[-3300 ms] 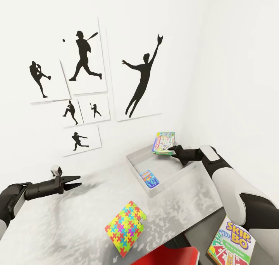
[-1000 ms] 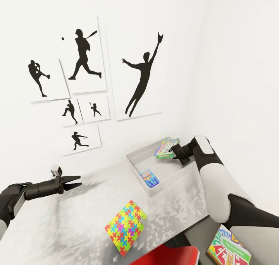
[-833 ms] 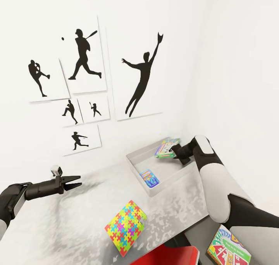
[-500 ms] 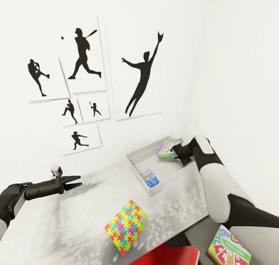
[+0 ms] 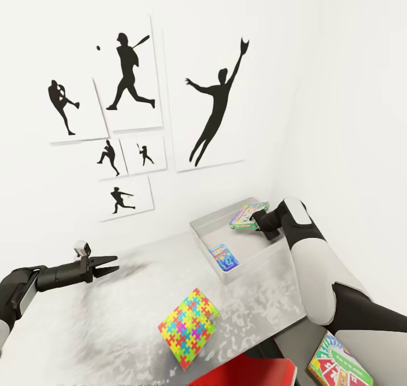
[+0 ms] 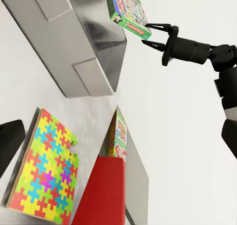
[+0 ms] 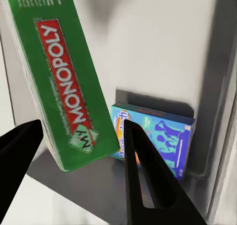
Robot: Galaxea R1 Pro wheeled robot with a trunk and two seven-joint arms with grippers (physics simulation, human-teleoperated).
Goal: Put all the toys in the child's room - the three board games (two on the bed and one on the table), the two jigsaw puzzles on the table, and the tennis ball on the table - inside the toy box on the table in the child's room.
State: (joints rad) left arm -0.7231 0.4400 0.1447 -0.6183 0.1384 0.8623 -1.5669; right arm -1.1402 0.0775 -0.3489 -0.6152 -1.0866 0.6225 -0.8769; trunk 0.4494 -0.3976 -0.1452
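the right gripper point(image 6: 157, 35) still has the green monopoly box point(image 6: 127, 10) between its fingers, tipping over the toy box point(image 5: 263, 252) beside the blue game point(image 5: 224, 255). left gripper point(image 5: 107, 265) hangs parted, empty. puzzle point(image 5: 189, 328) waits on the table point(image 5: 102, 329).

Plenty of open tabletop point(image 5: 113, 318) in front of the left gripper point(image 5: 111, 264), nothing on the mottled surface between it and the toy box point(image 5: 249, 261). Only thing lying in that stretch is the jigsaw puzzle point(image 5: 188, 328) near the table's front edge, just beside the red chair point(image 5: 249, 374).

The tray itself sits tight in the corner, walls close on two sides (so no way in from behind). Its floor is mostly bare; the blue game point(image 5: 224, 256) lies flat near the front wall. The green Monopoly box point(image 5: 247, 214) hangs tilted over the far end, right gripper point(image 5: 255, 221) at its edge with jaws holding it.
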